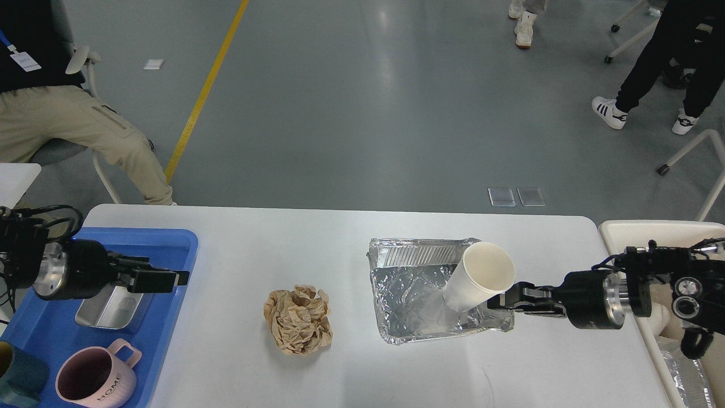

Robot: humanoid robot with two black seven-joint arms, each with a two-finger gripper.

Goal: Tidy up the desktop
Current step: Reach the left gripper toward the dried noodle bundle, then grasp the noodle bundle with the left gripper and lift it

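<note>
Two tools are working over the white worktop [317, 238], which is filling the lower half of the head view. The right tool [501, 300] is pinching the right edge of the foil tray [419, 294]. A paper cup [478, 277] is leaning inside that tray; any tug toward the cream bin [617, 232] is risking tipping the cup out or tearing the foil. The left tool [170, 279] is hovering over the blue tray [170, 238]; I cannot tell how its jaws are standing.

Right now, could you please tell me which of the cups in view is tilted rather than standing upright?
The white paper cup leaning in the foil tray, beside the right claw. The pink mug stands upright in the blue tray.
</note>
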